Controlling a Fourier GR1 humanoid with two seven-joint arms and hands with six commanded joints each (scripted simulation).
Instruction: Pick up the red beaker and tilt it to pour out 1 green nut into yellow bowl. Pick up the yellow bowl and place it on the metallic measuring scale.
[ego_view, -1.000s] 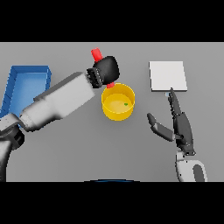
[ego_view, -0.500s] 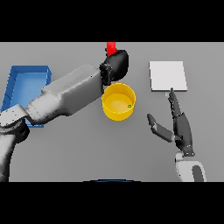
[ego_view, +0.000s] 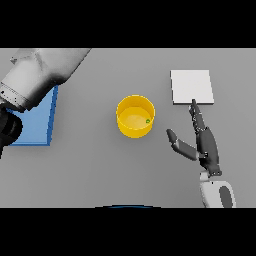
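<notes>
Yellow bowl (ego_view: 135, 116) at counter (ego_view: 100, 165) centre, one green nut (ego_view: 148, 120) now inside at its 3 o'clock rim. The left arm (ego_view: 42, 75) has swung away to 10 o'clock above the blue tray (ego_view: 37, 125); its hand and the red beaker are out of view. Right hand (ego_view: 206, 145), fingers spread wide, waits near the metallic measuring scale (ego_view: 192, 86); pouring appears done, bowl transfer next

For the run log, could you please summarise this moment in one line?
green nut in yellow bowl | scale bare | right hand open beside bowl
</notes>
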